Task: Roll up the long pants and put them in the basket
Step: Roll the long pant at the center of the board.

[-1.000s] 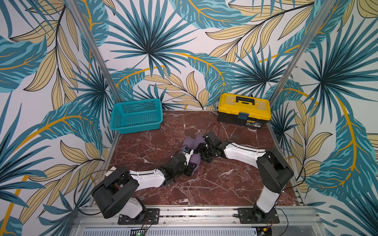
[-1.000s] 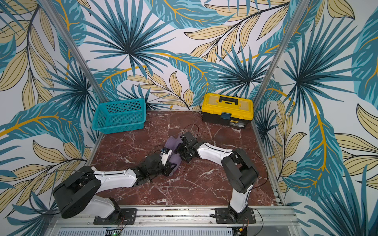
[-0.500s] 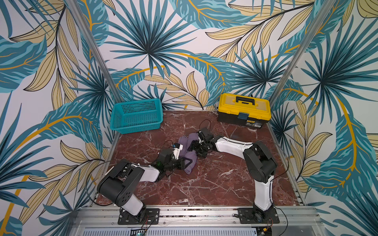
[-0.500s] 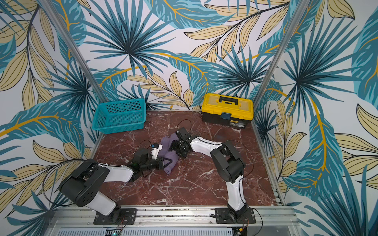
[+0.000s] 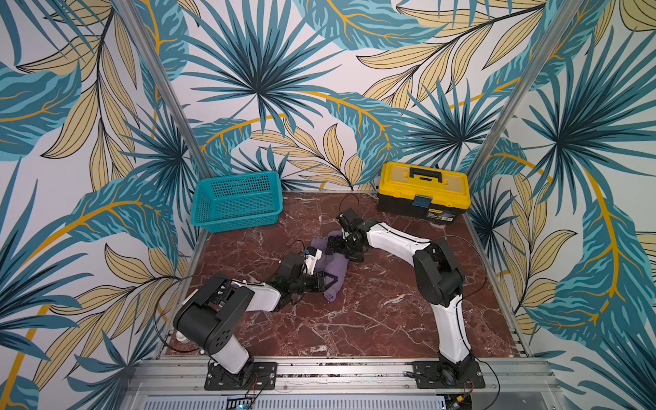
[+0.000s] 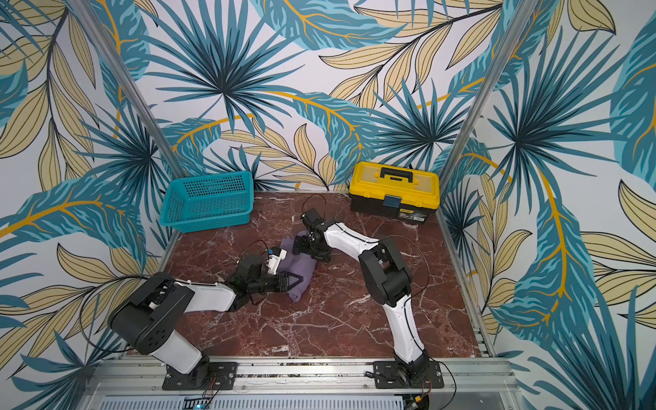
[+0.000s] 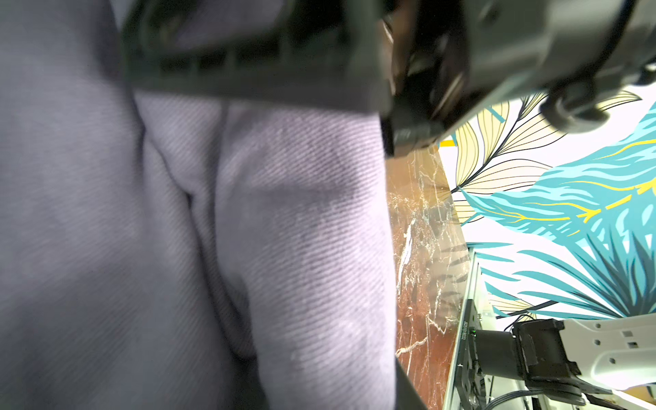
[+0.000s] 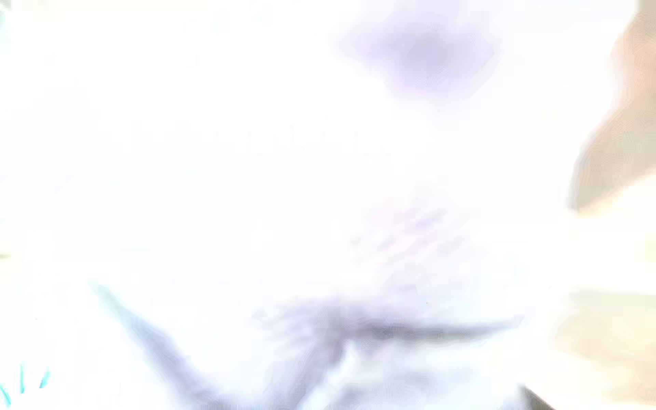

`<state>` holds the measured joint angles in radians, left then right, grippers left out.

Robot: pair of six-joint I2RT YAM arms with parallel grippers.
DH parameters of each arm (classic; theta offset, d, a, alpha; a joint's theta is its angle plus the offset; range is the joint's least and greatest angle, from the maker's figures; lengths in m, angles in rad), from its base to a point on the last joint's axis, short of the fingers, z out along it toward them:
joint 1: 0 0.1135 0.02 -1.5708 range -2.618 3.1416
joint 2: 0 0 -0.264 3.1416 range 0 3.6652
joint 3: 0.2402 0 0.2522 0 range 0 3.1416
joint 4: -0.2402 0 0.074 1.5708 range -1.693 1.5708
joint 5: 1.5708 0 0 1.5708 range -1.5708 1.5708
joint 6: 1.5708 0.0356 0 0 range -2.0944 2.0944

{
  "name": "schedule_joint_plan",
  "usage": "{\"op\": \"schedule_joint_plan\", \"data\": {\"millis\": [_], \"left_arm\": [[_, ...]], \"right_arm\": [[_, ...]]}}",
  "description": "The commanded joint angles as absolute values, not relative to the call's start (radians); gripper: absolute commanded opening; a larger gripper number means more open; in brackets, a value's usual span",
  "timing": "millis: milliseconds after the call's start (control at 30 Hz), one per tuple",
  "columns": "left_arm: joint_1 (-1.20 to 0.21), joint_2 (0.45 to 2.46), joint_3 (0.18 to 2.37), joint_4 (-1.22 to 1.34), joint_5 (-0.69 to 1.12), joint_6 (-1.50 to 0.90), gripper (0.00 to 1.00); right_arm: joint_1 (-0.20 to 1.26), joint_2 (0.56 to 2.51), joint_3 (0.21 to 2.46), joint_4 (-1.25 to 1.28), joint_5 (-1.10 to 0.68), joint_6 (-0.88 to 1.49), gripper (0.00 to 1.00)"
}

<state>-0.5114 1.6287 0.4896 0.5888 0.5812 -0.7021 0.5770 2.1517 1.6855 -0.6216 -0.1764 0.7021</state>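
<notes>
Top view: the long pants (image 5: pixel 336 268) lie as a loose roll near the tabletop's (image 5: pixel 372 319) centre. The left gripper (image 5: pixel 328 281) meets its front-edge end, the right gripper (image 5: pixel 341 246) its far end; you cannot tell whether either pair of jaws grips. Advance both ends together, or the roll skews.

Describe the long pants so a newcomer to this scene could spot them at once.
Find the red marble tabletop. Near its middle, between the left pincer and the right pincer, lie the long pants, in a bundle. They alone are soft and dusty purple; the teal basket and yellow toolbox at the back are rigid.
</notes>
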Motion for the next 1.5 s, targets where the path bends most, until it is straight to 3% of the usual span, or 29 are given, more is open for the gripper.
{"op": "schedule_joint_plan", "data": {"millis": [0, 233, 367, 500, 600, 700, 1100, 1467], "left_arm": [[-0.523, 1.696, 0.437, 0.502, 0.584, -0.765, 0.00], [-0.523, 1.715, 0.449, 0.488, 0.591, -0.773, 0.00], [-0.523, 1.712, 0.446, 0.517, 0.587, -0.792, 0.00], [-0.523, 1.706, 0.455, 0.543, 0.599, -0.802, 0.00], [-0.523, 1.703, 0.470, 0.515, 0.611, -0.789, 0.00], [-0.521, 1.696, 0.478, 0.472, 0.611, -0.773, 0.00], [-0.492, 1.652, 0.472, 0.427, 0.594, -0.752, 0.00], [-0.480, 1.619, 0.453, 0.425, 0.563, -0.755, 0.00]], "right_arm": [[0.552, 2.062, 1.692, -0.653, -0.190, 0.674, 0.99], [0.531, 1.921, 1.615, -0.651, -0.266, 0.556, 0.99], [0.506, 1.806, 1.426, -0.614, -0.271, 0.586, 0.99], [0.504, 1.767, 1.237, -0.358, -0.349, 0.660, 0.99], [0.509, 1.799, 1.173, -0.044, -0.423, 0.734, 0.99], [0.514, 1.820, 1.155, 0.108, -0.442, 0.770, 0.99], [0.528, 1.917, 1.132, 0.045, -0.455, 0.813, 0.99], [0.522, 1.861, 1.236, -0.309, -0.329, 0.676, 0.99]]}}
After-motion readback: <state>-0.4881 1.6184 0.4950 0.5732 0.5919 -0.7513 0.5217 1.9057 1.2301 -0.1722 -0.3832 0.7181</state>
